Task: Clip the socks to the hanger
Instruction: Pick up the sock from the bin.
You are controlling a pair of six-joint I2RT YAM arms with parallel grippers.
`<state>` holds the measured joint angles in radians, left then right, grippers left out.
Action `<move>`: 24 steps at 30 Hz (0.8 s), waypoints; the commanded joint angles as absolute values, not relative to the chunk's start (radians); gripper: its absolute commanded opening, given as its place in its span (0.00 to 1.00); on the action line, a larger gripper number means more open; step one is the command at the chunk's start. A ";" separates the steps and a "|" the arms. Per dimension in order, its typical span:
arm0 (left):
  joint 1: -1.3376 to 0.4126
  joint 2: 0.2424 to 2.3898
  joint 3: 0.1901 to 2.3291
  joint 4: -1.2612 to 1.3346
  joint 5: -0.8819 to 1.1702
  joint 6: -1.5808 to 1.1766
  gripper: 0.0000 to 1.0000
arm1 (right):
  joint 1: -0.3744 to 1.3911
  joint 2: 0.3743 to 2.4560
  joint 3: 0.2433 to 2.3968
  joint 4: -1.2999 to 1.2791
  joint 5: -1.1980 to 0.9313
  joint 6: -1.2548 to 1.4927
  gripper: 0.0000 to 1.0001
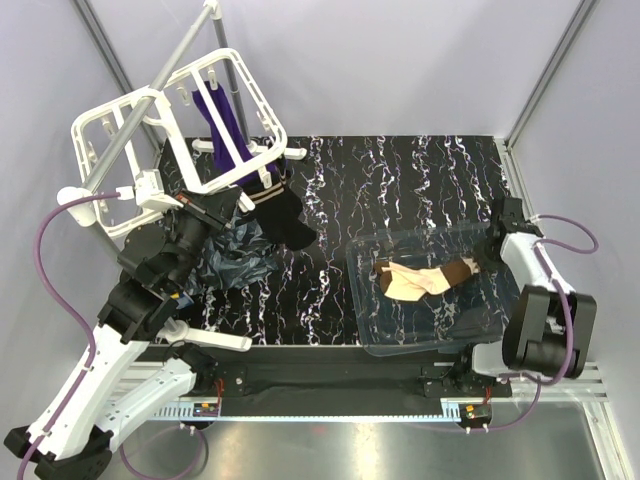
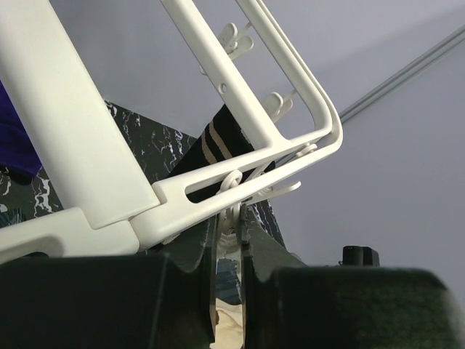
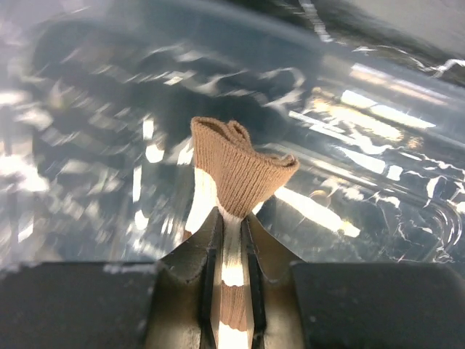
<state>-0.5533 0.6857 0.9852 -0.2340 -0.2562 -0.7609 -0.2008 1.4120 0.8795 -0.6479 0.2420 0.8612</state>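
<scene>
Sock (image 3: pixel 236 171) mostly visible, held in right jaws — hanger (image 2: pixel 94 167) cropped.

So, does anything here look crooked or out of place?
Yes: the white hanger sits steeply tilted rather than level, with the left pincer pinching a clip on its edge. The right pincer gripping a sock looks normal. Nothing looks spilled or broken.
</scene>
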 commanded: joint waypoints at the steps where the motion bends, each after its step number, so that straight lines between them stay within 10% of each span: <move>1: -0.560 0.681 0.971 -0.203 -0.158 -0.790 0.00 | -0.195 1.338 0.888 -0.629 0.103 0.697 0.17; 7: -0.560 0.678 0.968 -0.204 -0.163 -0.793 0.00 | -0.063 1.440 0.902 -0.652 -0.049 0.597 0.19; 18: -0.561 0.683 0.965 -0.207 -0.150 -0.798 0.00 | 0.066 1.433 0.839 -0.624 -0.006 0.581 0.70; 24: -0.561 0.689 0.966 -0.199 -0.140 -0.801 0.00 | 0.066 1.417 0.873 -0.673 0.075 0.610 0.63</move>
